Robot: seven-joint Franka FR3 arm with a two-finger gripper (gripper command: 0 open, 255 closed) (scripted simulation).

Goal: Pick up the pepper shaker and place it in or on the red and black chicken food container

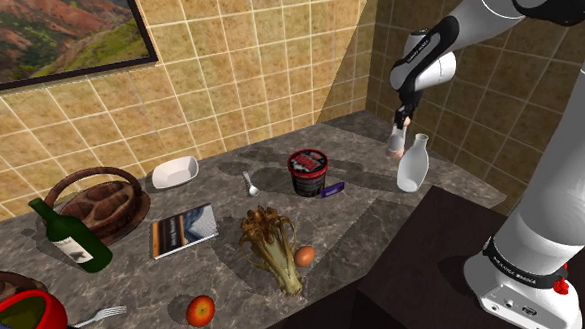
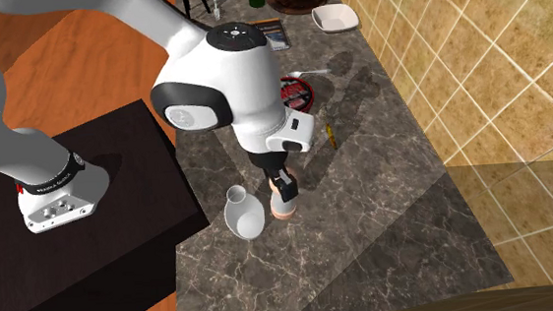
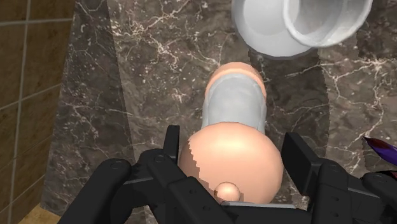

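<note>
Peach pepper shaker with greyish see-through waist (image 1: 395, 145) stands upright on dark marbled surface (image 1: 215, 281), right of centre in shoulder view, just beside white narrow-necked vase (image 1: 413, 164).

Black two-finger gripper (image 3: 234, 159) sits open around shaker's bulbous head, one finger per side (gap shows beside right finger in wrist view).

Judgement:
- Shaker small, light, rigid.
- Smooth rounded head likely slippery; straight waist below offers surer hold.
- Tall, narrow body, so tips easily.

Round red and black tub (image 1: 308, 173) sits mid-frame, well apart.
</note>
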